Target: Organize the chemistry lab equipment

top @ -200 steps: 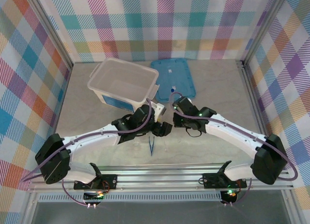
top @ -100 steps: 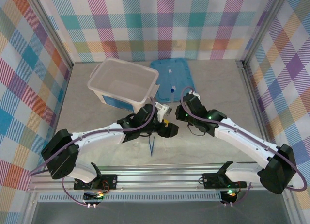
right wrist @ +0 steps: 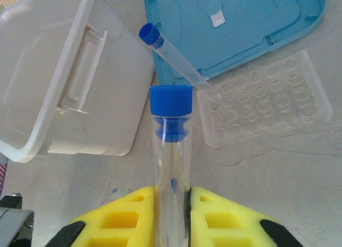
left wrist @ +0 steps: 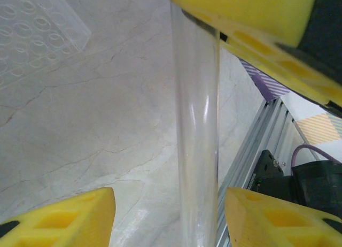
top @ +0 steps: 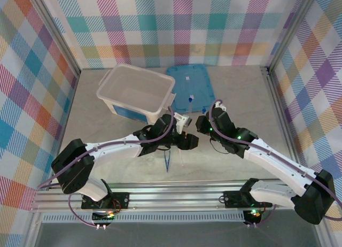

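My right gripper [right wrist: 171, 204] is shut on a clear tube [right wrist: 170, 151] with a blue cap [right wrist: 171, 101], holding it above the table. In the left wrist view that tube [left wrist: 197, 140] runs between my left gripper's [left wrist: 170, 217] yellow fingers [left wrist: 59, 217], with a gap on each side, so the left gripper is open around it. The right gripper's fingers [left wrist: 256, 22] clamp its far end. The two grippers meet at the table's middle, left [top: 188, 141] and right [top: 199, 125]. A second blue-capped tube [right wrist: 171, 54] stands in the clear well plate by the blue lid. Dark-blue tweezers [top: 167, 162] lie near the front.
The translucent white tub [top: 136, 92] stands at the back left, close behind my left arm. The flat blue lid [top: 191, 86] lies to its right. A clear well plate [right wrist: 267, 102] rests on the marble table beside the lid. A metal rail [top: 176, 196] runs along the front.
Both grippers shifted right and slightly back with the tube. My left gripper's fingers have come closer together around it. The right gripper's hold is unchanged.
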You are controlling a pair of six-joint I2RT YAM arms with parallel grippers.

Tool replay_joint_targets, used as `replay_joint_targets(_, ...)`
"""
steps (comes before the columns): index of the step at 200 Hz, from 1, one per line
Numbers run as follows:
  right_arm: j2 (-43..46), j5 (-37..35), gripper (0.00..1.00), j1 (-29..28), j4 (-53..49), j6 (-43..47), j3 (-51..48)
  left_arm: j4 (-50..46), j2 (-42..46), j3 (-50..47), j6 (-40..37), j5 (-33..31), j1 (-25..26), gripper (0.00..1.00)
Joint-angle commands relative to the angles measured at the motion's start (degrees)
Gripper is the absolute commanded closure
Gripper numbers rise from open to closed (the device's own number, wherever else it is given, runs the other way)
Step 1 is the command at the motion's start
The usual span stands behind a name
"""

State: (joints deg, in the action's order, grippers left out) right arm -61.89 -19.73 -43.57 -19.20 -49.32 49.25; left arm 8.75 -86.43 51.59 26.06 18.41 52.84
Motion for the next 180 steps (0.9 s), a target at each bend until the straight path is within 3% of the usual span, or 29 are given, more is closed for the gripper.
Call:
replay_joint_targets(1, 0.69, -0.58, 0.81, -0.02, 3.17, -1.18, -0.58, 2.73, -0.49, 1.70, 1.31, 1.89, 0.34, 0.46)
replay_joint_targets(111, -0.49, -2.19, 0.81, -0.02, 3.59, -1.48, -0.80, 4.43, -0.94, 1.68, 2.68, 3.74, 0.31, 0.77)
replay_joint_targets(180, -0.60, -3.26, 0.81, -0.02, 2.70, -1.45, -1.29, 4.25, -0.66, 1.42, 2.29, 3.63, -0.15, 0.88)
